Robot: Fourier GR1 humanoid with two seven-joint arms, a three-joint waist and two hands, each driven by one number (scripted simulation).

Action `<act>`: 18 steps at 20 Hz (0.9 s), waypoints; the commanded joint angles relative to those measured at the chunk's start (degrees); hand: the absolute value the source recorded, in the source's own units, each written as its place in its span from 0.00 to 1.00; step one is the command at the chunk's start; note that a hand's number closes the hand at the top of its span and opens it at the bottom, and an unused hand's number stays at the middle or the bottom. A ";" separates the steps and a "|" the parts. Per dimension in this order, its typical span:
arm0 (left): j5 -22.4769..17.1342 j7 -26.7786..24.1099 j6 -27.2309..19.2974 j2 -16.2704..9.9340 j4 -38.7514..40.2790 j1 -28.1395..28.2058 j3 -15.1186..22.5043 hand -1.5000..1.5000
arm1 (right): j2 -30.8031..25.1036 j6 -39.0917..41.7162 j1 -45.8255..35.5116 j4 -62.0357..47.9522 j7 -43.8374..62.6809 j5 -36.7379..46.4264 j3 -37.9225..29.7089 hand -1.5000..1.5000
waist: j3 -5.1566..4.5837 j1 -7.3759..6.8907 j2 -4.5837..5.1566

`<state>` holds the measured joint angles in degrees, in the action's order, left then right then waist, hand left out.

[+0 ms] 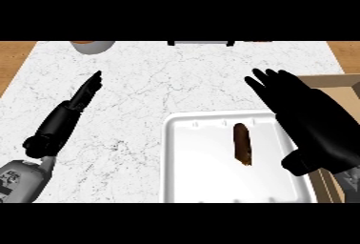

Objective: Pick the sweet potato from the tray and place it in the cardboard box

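Nearest to us, a white rectangular plastic tray point(204, 186) sits on the white marbled stone surface point(155, 90), right of centre. On the tray we see a slim brown sweet potato point(243, 144), lying lengthwise near-to-far, in the middle of the tray's far half, untouched by either hand. Our black right hand point(309, 119) hangs over the tray's right edge, just right of the sweet potato; its fingers point(264, 81) are straight and slightly spread, pointing far-left, holding nothing. Under and right of that hand we see a brown cardboard box point(330, 86), its rim showing just beside the tray; most of it is hidden by the hand. On the left, our black left hand point(81, 100) is seen edge-on above the surface, fingers straight and together, pointing far, empty, well apart from the tray. At the far edge, a grey round container point(93, 45) left of centre and a dark-edged object point(201, 43) in the middle are both cut off.
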<state>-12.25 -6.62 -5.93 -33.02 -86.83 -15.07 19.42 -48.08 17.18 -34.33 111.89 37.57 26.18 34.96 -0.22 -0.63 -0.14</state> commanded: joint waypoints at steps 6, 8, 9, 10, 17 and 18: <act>0.49 2.97 1.16 1.12 -0.50 -2.60 -0.36 0.50 | 15.14 21.58 -7.73 -6.57 20.03 -2.06 13.10 0.00 | 0.07 -0.53 0.07; 0.58 1.92 0.64 1.63 0.57 -2.34 -1.16 0.50 | 19.33 24.91 -10.61 -9.28 24.77 -1.92 14.96 0.00 | 0.00 -0.71 0.01; -0.43 0.82 2.85 0.79 1.85 -2.73 -1.88 0.50 | 20.61 25.63 -11.69 -11.18 25.65 -0.73 16.09 0.00 | -0.02 -0.60 0.10; 0.54 1.60 2.09 0.80 0.82 -1.55 -1.03 0.50 | 23.92 25.97 -12.15 -13.61 28.08 -1.32 16.30 0.00 | -0.02 -0.94 0.00; 2.46 -1.90 1.70 2.25 2.57 0.65 -1.16 0.50 | 32.61 26.21 -9.46 -22.18 33.69 0.20 18.95 0.00 | 0.06 0.50 -0.08; -0.26 0.36 3.74 0.44 1.82 -1.31 -3.67 0.50 | 32.86 27.09 -10.90 -23.60 33.88 0.65 18.37 0.00 | 0.08 0.38 -0.13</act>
<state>-11.34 -7.06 -3.61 -31.93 -85.08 -15.76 17.27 -20.78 37.61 -44.44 91.94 58.39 26.47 52.07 -0.18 -0.62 -0.17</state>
